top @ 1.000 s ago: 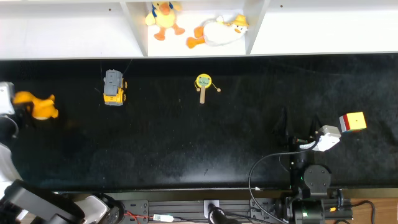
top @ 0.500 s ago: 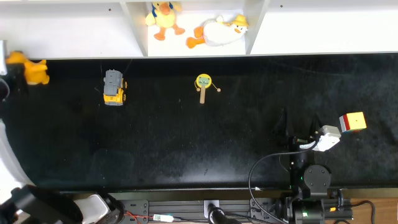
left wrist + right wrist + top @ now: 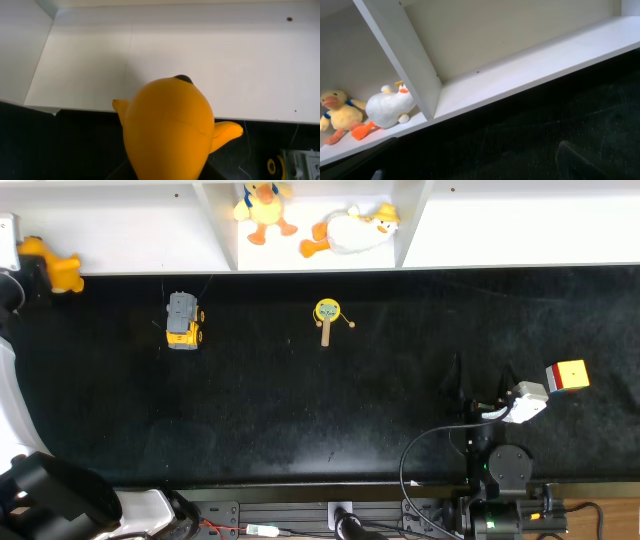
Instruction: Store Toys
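My left gripper point(image 3: 33, 268) is shut on an orange plush toy point(image 3: 58, 268) at the far left, level with the front edge of the white shelf point(image 3: 120, 230). In the left wrist view the orange plush toy point(image 3: 170, 125) hangs in front of the shelf's left compartment point(image 3: 200, 60). A yellow duck point(image 3: 263, 205) and a white duck point(image 3: 350, 230) lie in the middle compartment. On the black table lie a yellow-grey toy truck point(image 3: 183, 320), a small rattle drum point(image 3: 327, 315) and a coloured cube point(image 3: 568, 375). My right gripper point(image 3: 524, 402) is held above the table at the right, close to the cube.
The shelf's right compartment point(image 3: 530, 75) holds nothing, with a divider wall point(image 3: 405, 55) between it and the white duck point(image 3: 390, 107) and yellow duck point(image 3: 337, 115). Cables and the arm bases line the table's near edge.
My left arm has lifted the orange plush toy from the table's far left and carried it up to the shelf's left compartment. The right arm has not moved.
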